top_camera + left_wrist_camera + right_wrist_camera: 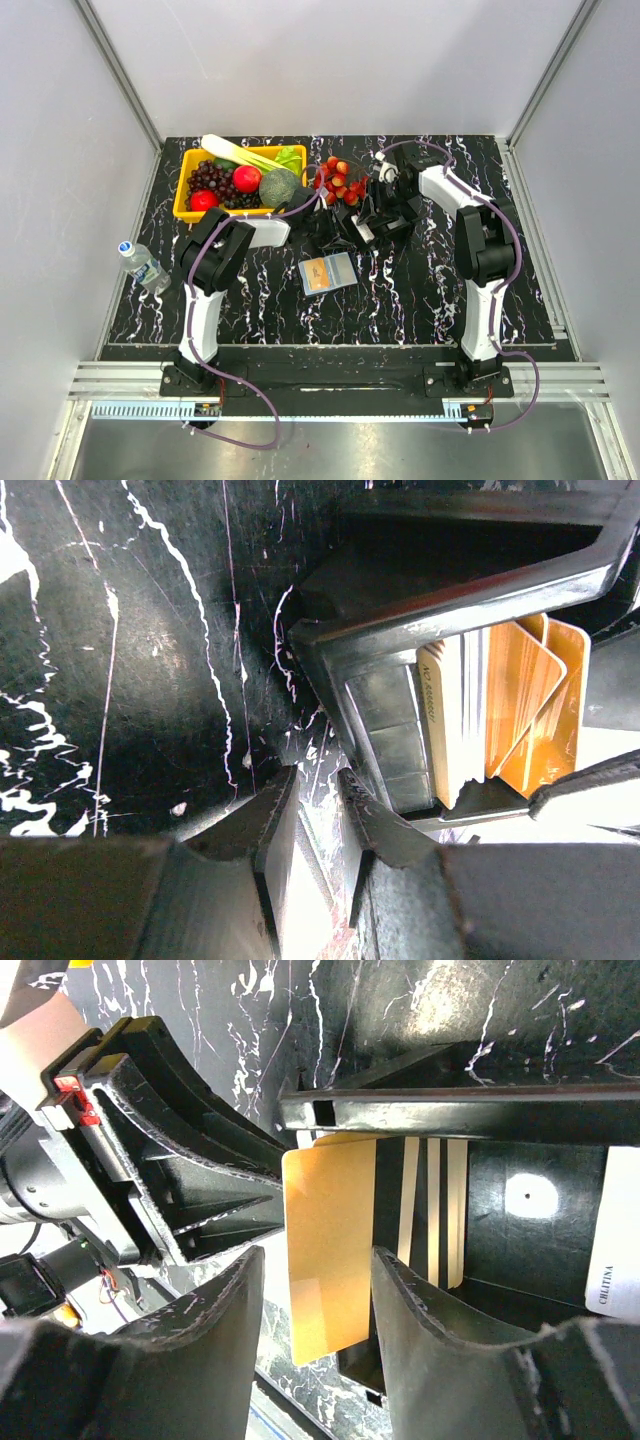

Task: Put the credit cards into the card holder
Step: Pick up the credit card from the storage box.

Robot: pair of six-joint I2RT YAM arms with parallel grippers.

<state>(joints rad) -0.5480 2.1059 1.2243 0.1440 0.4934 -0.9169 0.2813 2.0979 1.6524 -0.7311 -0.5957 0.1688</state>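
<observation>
Credit cards point(330, 1260) stand in black tray point(450, 1110), one between half-open jaws of right gripper point(317, 1260); grip unclear. Left gripper point(315, 785), tray's 9 o'clock: barely parted, hold unclear.

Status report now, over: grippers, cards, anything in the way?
Left gripper barely parted beside tray. Right gripper open, straddling one card. Holder open, nothing blocking.

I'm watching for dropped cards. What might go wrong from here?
The right gripper straddles an orange card by its edges, with a gap on one side; pinched, it may bow or slip out. The other cards stand on edge, loose in the black tray, and might tip as this one leaves.
</observation>
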